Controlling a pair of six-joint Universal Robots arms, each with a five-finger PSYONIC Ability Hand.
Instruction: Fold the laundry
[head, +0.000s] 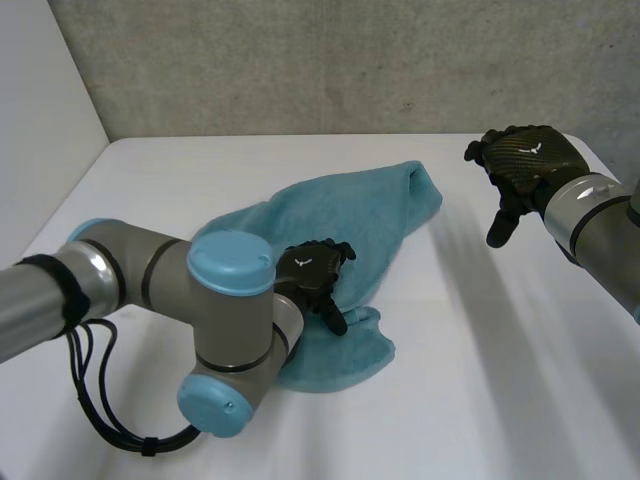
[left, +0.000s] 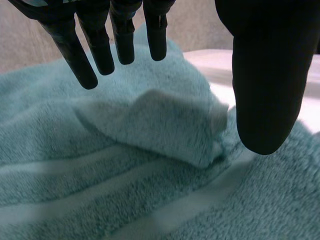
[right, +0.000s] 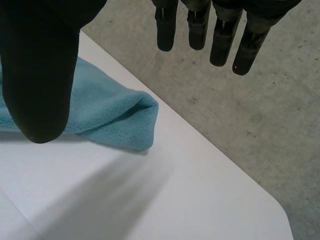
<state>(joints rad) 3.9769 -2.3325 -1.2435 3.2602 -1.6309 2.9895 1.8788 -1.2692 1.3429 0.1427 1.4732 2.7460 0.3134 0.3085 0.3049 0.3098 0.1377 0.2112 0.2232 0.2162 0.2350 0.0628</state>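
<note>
A light-blue towel (head: 350, 225) lies crumpled on the white table (head: 480, 380), running from the middle toward the far right. My left hand (head: 318, 275) hovers over its near part, fingers straight and open. In the left wrist view a small folded flap of the towel (left: 165, 125) lies under the fingers (left: 120, 45) and thumb (left: 265, 90), untouched. My right hand (head: 525, 165) is raised above the table to the right of the towel, open and empty. The right wrist view has the towel's far rounded end (right: 125, 122) to the right of the thumb (right: 40, 75).
A grey wall (head: 330, 60) stands behind the table's far edge. The table's rounded far right corner (right: 272, 210) is near my right hand. My left arm (head: 200, 310) lies across the near left of the table.
</note>
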